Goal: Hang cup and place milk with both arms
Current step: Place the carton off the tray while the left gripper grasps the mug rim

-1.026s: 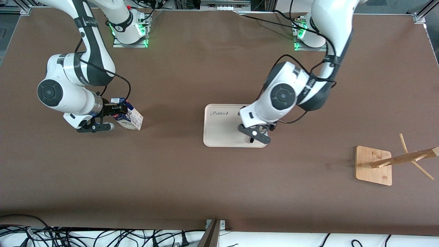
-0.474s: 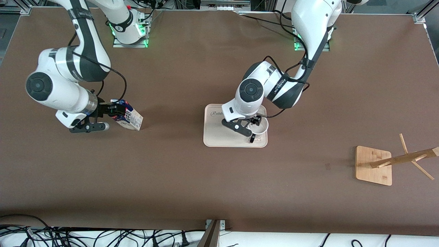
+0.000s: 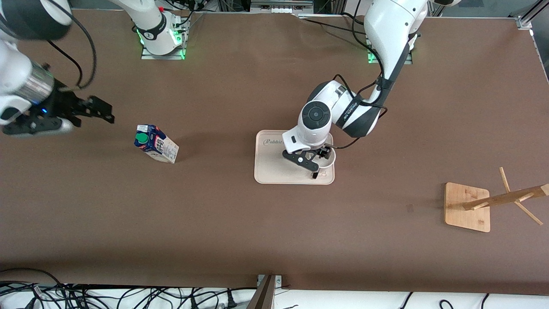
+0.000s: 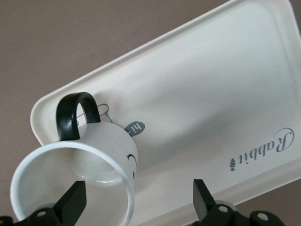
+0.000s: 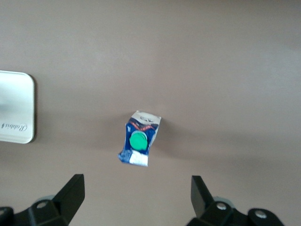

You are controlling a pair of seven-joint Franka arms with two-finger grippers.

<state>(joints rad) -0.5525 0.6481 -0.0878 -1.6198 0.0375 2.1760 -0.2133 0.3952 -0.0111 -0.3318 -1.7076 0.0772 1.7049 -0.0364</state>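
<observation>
The white cup (image 3: 330, 162) stands on the cream tray (image 3: 274, 167) in the middle of the table. In the left wrist view the cup (image 4: 110, 146) shows its black handle (image 4: 75, 113) and smiley. My left gripper (image 3: 321, 162) is open and low over the cup; in the left wrist view (image 4: 137, 205) one finger is over the cup's opening and the other outside its wall. The milk (image 3: 156, 143) stands alone on the table toward the right arm's end. My right gripper (image 3: 98, 112) is open and empty, raised above the table away from the milk (image 5: 139, 139).
A wooden cup rack (image 3: 466, 207) with slanted pegs stands toward the left arm's end of the table, nearer the front camera than the tray. The tray's corner (image 5: 16, 108) shows in the right wrist view. Cables lie along the table's front edge.
My right gripper has let go of the milk and pulled up and away toward the right arm's end. My left gripper came down over the cup and has shifted only slightly since.
</observation>
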